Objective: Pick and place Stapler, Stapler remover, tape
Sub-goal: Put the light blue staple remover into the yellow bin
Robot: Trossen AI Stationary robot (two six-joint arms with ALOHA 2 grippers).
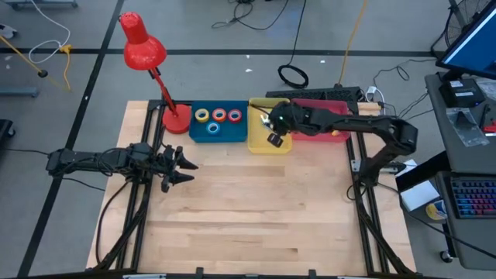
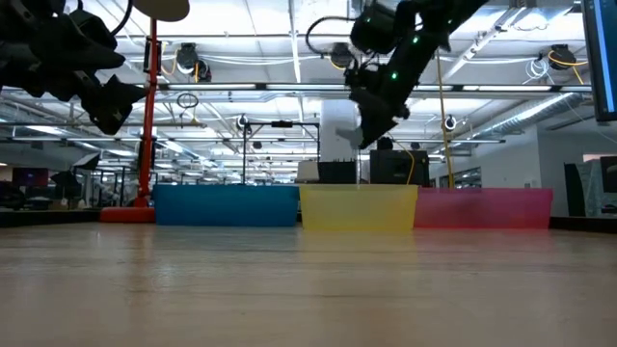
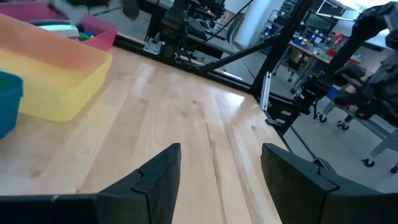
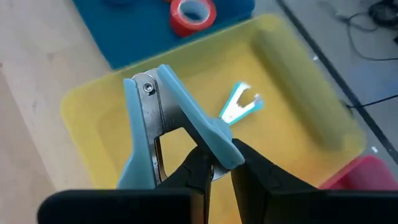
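The right gripper (image 4: 217, 171) hangs over the shallow yellow plastic bin (image 4: 93, 118) and pinches the pale blue staple remover with its bare metal claw (image 4: 158, 124) by one handle, with the hinge end hanging free above the bin floor. A second small pale blue-and-white item (image 4: 239, 104) already lies in that bin; I cannot tell what it is. Just beside it, in the blue plastic bin (image 1: 203, 133), lie the ring-shaped tape rolls: yellow (image 1: 202, 116), orange (image 1: 219, 115), red (image 1: 235, 116) and blue (image 1: 214, 128). The pink plastic bin (image 1: 335, 136) sits on the yellow bin's other side, largely under the right arm, and no stapler can be made out. The left gripper (image 1: 183, 171) waits over bare wooden table (image 1: 248, 217), well apart from the bins, its fingers (image 3: 158, 177) spread and empty. The grip is thin and off-centre, so the remover could pivot or slip out early. Released from this height, it may bounce or strike the item below. A sideways drift toward the blue bin would put it among the tape.
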